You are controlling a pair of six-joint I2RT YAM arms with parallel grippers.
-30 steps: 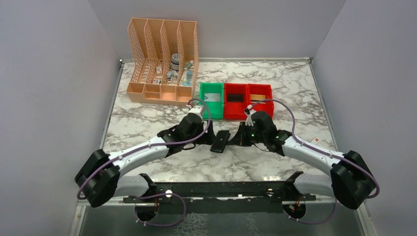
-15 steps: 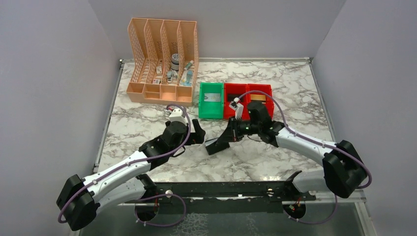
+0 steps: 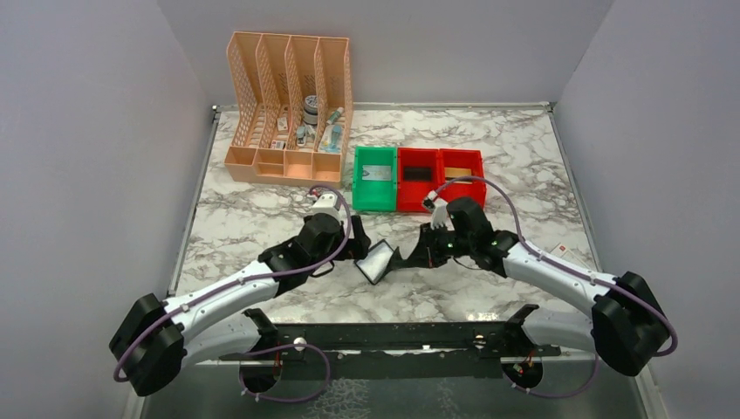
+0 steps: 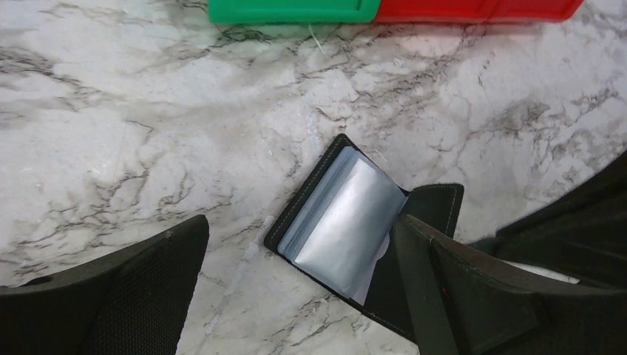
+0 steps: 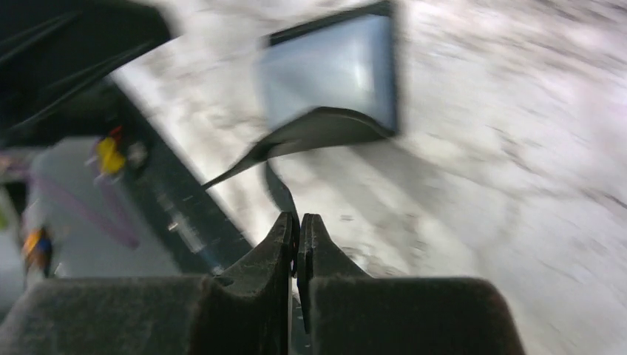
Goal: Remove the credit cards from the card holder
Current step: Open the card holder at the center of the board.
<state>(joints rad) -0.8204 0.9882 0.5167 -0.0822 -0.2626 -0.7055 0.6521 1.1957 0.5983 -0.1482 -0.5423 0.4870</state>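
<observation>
Black card holder (image 4: 340, 222), open, flap raised

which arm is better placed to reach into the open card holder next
Left. The left fingers are wide open, straddling the card holder, whose grey sleeves face them. The right fingers are shut on its black flap, holding it open.

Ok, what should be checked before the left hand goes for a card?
1. Holder lying open, sleeves up: ok.
2. Right hand shut on the holder's raised cover: ok.
3. Left hand opened wide: ok.
4. Left hand lined up over the holder, a finger on either side: ok.
5. A card edge exposed to pinch: cannot tell; only grey sleeves show.
</observation>
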